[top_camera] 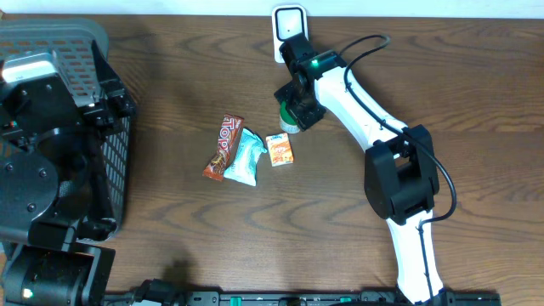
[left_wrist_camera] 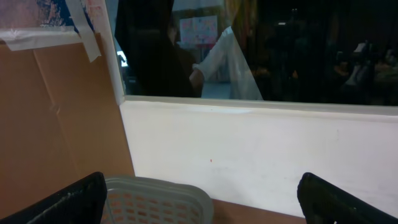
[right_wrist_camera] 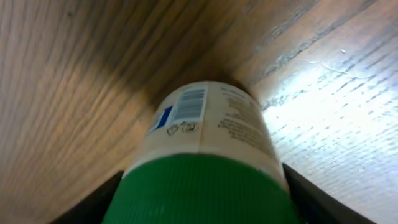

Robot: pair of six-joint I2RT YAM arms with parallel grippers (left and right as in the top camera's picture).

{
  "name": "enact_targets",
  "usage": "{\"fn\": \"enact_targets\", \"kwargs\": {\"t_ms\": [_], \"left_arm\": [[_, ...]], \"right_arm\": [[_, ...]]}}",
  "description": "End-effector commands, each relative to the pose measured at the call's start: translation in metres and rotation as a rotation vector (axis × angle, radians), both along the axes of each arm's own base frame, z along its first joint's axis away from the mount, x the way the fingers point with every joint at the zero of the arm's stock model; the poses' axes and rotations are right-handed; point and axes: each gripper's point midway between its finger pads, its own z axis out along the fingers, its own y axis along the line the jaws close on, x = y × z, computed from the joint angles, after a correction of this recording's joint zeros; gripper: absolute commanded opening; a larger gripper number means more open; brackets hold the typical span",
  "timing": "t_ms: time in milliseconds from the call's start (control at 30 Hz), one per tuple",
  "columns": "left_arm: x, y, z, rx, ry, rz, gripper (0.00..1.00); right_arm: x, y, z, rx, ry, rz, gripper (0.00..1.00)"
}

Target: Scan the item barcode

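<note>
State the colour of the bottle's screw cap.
Green ribbed cap; right wrist view shows it best.

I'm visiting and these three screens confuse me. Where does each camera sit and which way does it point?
Overhead: fixed above, looking straight down at table, basket, snack packets, bottle; both arms show.
Left wrist: on the raised left arm, facing sideways over the basket rim toward a wall and window; open jaws at the bottom corners.
Right wrist: on the right arm, low, looking along the green-capped bottle at the tabletop; jaws flank the cap.
Shared: overhead and right wrist show the bottle; overhead and left wrist, the basket.
</note>
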Motion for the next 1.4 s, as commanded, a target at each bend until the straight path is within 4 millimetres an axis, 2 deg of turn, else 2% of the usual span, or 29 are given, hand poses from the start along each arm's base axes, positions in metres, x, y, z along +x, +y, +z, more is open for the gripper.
{"fn": "enact_targets", "kwargs": {"t_ms": [0, 133, 333, 400, 433, 467, 567, 700, 833, 933, 1000, 1100, 1200, 1367], "left_arm": [[-0.001, 0.003, -0.001, 0.007, 0.002, 0.017, 0.98], [-0.001, 0.003, -0.001, 0.007, 0.002, 0.017, 0.98], [-0.001, 0.003, -0.001, 0.007, 0.002, 0.017, 0.98], [-0.001, 0.003, -0.001, 0.007, 0.002, 0.017, 0.98], [-0.001, 0.003, -0.001, 0.007, 0.002, 0.017, 0.98], [-0.001, 0.003, -0.001, 0.007, 0.002, 0.017, 0.98], [-0.001, 0.003, -0.001, 0.007, 0.002, 0.017, 0.98], [-0.001, 0.003, -0.001, 0.007, 0.003, 0.017, 0.98], [-0.001, 0.003, -0.001, 0.007, 0.003, 0.017, 0.98], [-0.001, 0.003, -0.001, 0.007, 0.003, 0.017, 0.98], [-0.001, 0.003, -0.001, 0.007, 0.003, 0.017, 0.98], [-0.001, 0.003, -0.001, 0.007, 0.003, 0.017, 0.98], [-0.001, 0.003, -0.001, 0.007, 0.003, 0.017, 0.98], [-0.001, 0.003, -0.001, 0.007, 0.003, 0.017, 0.98]], "right_arm": [[-0.004, -0.008, 0.000, -0.038, -0.007, 0.161, 0.60], [-0.004, -0.020, 0.009, -0.078, -0.055, 0.433, 0.61], [-0.017, -0.043, 0.012, -0.145, -0.066, 0.927, 0.62], [-0.023, -0.049, 0.011, -0.154, -0.060, 1.090, 0.67], [-0.027, -0.051, 0.011, -0.156, -0.056, 1.156, 0.73], [-0.029, -0.054, 0.010, -0.164, -0.048, 1.211, 0.84], [-0.037, -0.061, 0.013, -0.189, -0.010, 1.274, 0.99], [-0.046, -0.059, 0.032, -0.191, 0.021, 1.293, 0.99], [-0.048, -0.053, 0.068, -0.195, 0.015, 1.177, 0.99], [-0.048, -0.052, 0.095, -0.189, 0.032, 0.892, 0.99], [-0.054, -0.056, 0.103, -0.181, 0.085, 0.660, 0.99], [-0.062, -0.067, 0.103, -0.177, 0.179, 0.300, 0.99], [-0.061, -0.070, 0.095, -0.172, 0.227, -0.029, 0.99], [-0.032, -0.062, 0.086, -0.136, 0.134, -0.156, 0.99]]}}
